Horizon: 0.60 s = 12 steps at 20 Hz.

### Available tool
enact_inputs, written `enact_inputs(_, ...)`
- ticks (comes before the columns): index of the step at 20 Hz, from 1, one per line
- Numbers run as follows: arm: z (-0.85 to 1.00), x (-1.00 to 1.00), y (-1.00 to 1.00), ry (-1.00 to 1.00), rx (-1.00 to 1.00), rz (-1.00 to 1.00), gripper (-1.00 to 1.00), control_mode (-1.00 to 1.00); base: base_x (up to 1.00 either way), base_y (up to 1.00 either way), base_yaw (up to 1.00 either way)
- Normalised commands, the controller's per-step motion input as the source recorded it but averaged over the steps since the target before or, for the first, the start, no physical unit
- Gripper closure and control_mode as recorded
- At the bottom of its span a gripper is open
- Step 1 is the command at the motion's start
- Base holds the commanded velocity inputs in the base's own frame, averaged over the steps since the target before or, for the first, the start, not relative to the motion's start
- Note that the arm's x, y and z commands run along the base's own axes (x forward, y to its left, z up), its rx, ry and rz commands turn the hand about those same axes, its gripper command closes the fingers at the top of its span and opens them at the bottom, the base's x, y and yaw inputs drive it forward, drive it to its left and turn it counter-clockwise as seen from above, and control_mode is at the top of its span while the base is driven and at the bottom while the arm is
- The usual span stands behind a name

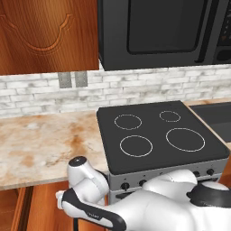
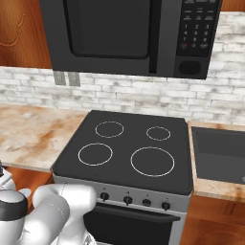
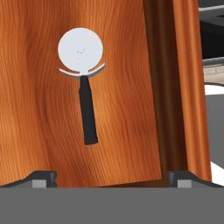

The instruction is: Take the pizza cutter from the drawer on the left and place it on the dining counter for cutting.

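In the hand view we look straight down along our gripper into the drawer, and our two dark fingertips stand far apart at the bottom of that view, one at each side. The jaws are spread as wide as they go, and nothing sits between them; we hold nothing and touch nothing.

The pizza cutter lies flat on the plain wood floor of the drawer, above our fingertips in this view and well apart from them. Its round silvery-white wheel is toward the top of the view, and its slim black handle runs down from the wheel toward us (tilted only slightly off the line of the gripper). The handle's end falls between the two fingertips' lines but short of them. To the right of the wood floor we see the drawer's darker side wall and, beyond it, a reddish-brown wooden edge.

From the base views we see our white arm bent low in front of the black cooktop, reaching down below the edge of the beige marble worktop to the left of the stove. A dark microwave hangs above the cooktop against a white brick wall.
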Motion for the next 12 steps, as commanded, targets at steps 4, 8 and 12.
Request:
enact_inputs(4, -0.15, 0.15, 0.06, 0.0, 0.0, 0.0, -1.0, -1.0, 0.0, 0.0, 0.0)
enact_inputs(8, -0.19, 0.27, 0.29, 0.0, 0.0, 0.01, -1.0, -1.0, 0.0, 0.0, 0.0)
enact_inputs(12, -0.19, 0.13, 0.29, 0.0, 0.0, 0.03, -1.0, -1.0, 0.0, 0.0, 0.0)
